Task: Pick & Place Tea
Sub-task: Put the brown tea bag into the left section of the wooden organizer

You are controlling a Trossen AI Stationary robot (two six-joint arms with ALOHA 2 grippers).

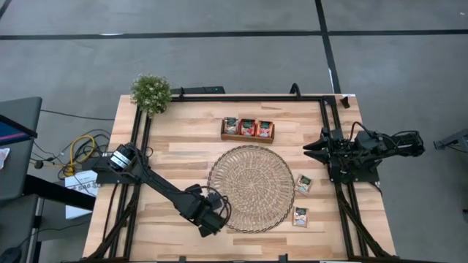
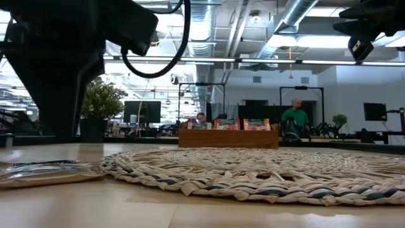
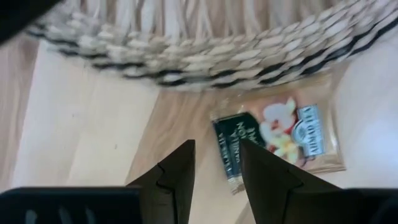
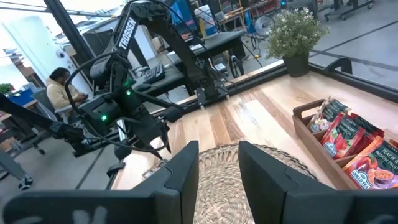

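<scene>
The tea sachet (image 3: 278, 140) nearest the left jaws (image 3: 216, 169) is a flat square packet with a dark green band and a pale flower picture, lying on the surface just beside the rim of the round mat (image 3: 205, 56). The two dark fingers hang above it with a narrow gap between them and hold nothing. From above, the left gripper (image 1: 210, 220) is at the mat's (image 1: 252, 188) lower left edge.

The mat is woven from pale straw with thin dark threads, and its border is rough and braided. Two more whitish sachets (image 1: 304, 183) (image 1: 300, 216) lie flat on the surface just beside the mat's right side. A small brown wooden tray (image 1: 247, 136) stands beyond the mat, and in it three packets lean upright, one green-printed (image 1: 231, 126) and two red-orange (image 1: 248, 127) (image 1: 265, 128).

The right gripper (image 1: 310, 150) waits above the right edge, its fingers slightly apart and empty.

The surface (image 1: 175, 146) is of light wooden planks in a black frame. A small potted plant (image 1: 151, 93) stands at its far left corner. Behind is an open workshop with monitors, ceiling pipes and seated people (image 2: 292, 118).
</scene>
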